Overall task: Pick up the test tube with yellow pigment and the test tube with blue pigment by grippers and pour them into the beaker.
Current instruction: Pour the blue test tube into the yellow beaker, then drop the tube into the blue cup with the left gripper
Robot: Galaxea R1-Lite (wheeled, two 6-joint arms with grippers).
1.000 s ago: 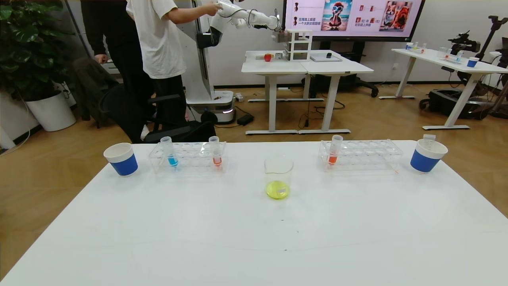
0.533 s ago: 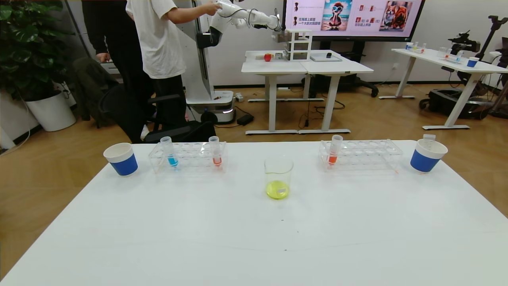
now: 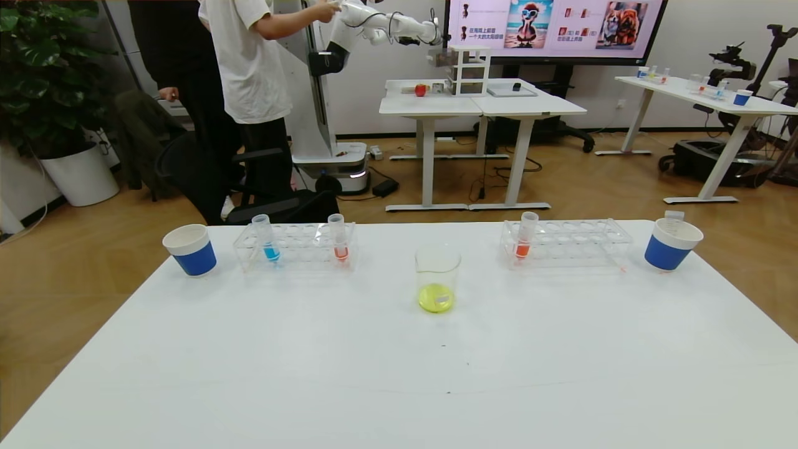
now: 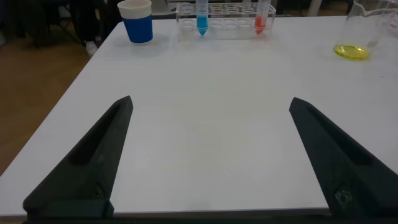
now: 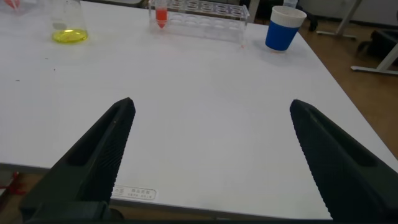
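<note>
Nothing on the counter (image 3: 399, 374) has moved since a second ago. The beaker (image 3: 437, 278) holds yellow liquid; the test tube with blue pigment (image 3: 268, 239) stands in its left rack (image 3: 297, 247). Left gripper (image 4: 208, 155) and right gripper (image 5: 211, 155) hover, jaws wide apart, empty.

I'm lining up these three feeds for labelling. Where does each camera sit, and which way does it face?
Head view: high on the robot, looking forward and down over the table; no arm shows.
Left wrist view: low at the near table edge, facing the blue tube; open left gripper frames it.
Right wrist view: low likewise, facing the right rack and cup; open right gripper shows.
All three share the beaker.
</note>
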